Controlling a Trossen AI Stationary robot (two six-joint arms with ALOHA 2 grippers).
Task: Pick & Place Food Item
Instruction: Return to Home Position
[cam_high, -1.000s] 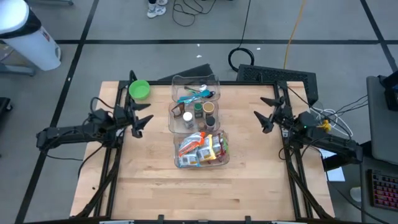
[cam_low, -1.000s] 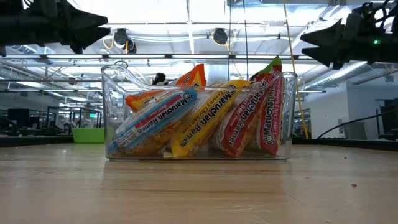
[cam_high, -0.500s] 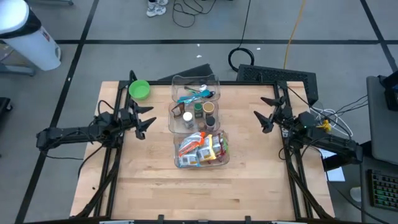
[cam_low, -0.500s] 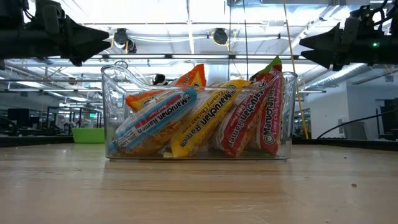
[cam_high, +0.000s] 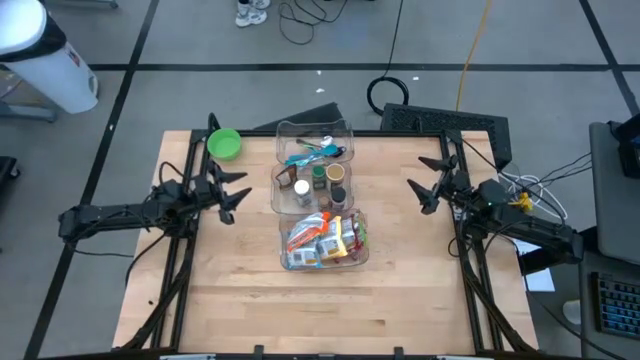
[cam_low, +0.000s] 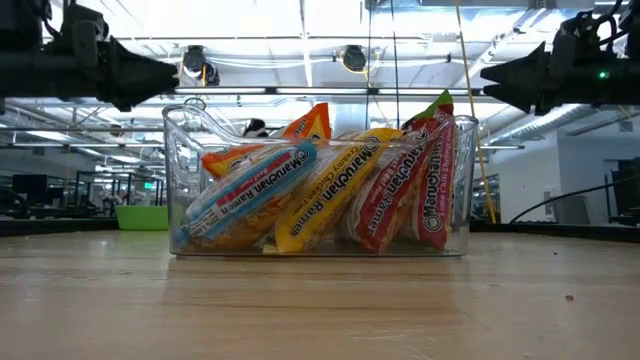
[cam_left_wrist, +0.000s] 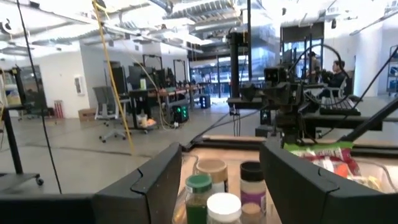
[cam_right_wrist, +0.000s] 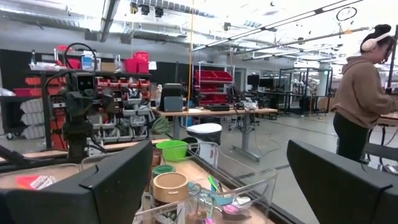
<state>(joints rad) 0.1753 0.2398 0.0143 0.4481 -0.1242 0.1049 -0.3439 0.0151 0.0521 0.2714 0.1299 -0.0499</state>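
While both arms hang over the worktop's (cam_high: 240, 295) side edges, the left fingers (cam_left_wrist: 149, 186) stand partly open and empty at nine o'clock of the middle bin (cam_high: 274, 190); the right fingers (cam_right_wrist: 106, 186), spread wide and empty, sit at three o'clock; the white bottle (cam_high: 301, 187) stands inside that bin, well apart from both.

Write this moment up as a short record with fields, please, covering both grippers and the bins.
far bin: utensils
middle bin: seasoning bottles, upright
near bin: ramen packets
left gripper: partly open, empty, raised left of the middle bin
right gripper: open, empty, raised right of the bins
green bowl: table's far left corner
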